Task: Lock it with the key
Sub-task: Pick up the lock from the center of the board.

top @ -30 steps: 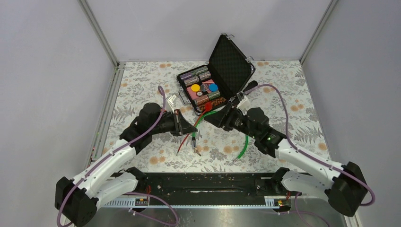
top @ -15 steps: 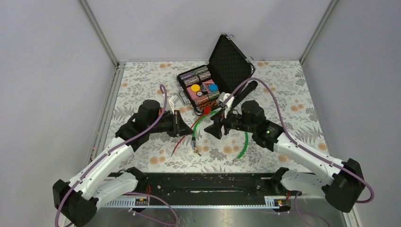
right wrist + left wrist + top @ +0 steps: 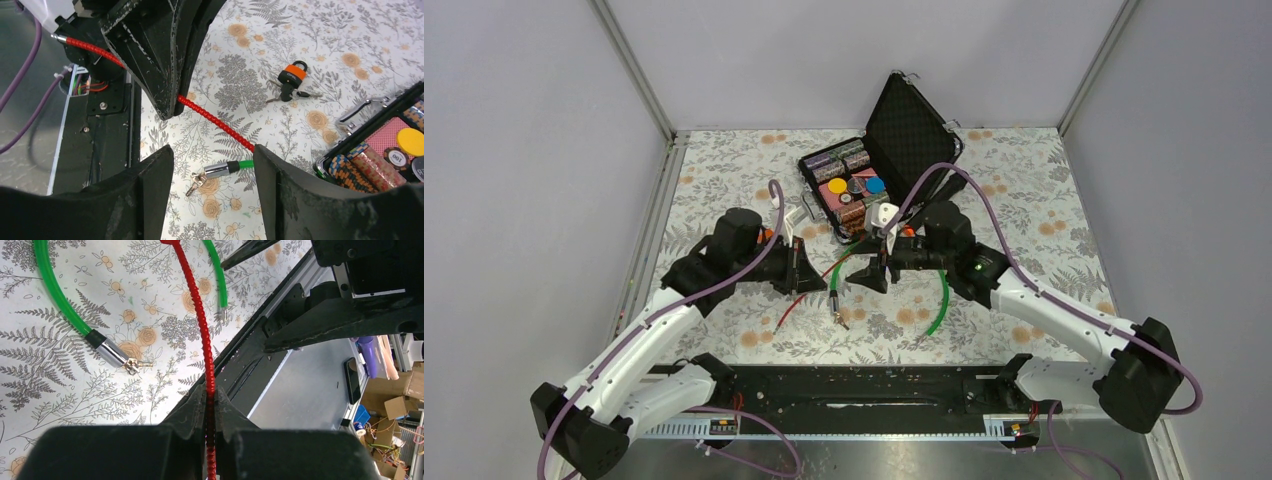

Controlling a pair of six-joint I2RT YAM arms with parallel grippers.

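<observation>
While left gripper (image 3: 210, 390) is pinching red cable (image 3: 199, 315) tight, right gripper (image 3: 211, 150) is hovering wide open, gripping nothing. Down on mat (image 3: 350, 30), key (image 3: 194, 184) is lying at metal tip of green cable (image 3: 243, 163). Guessing tiny, light, slippery, so pinching its head is looking best.

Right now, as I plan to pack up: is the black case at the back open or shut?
Open: the black case has one foam-lined half raised, and the poker chips in the other lie exposed.
</observation>
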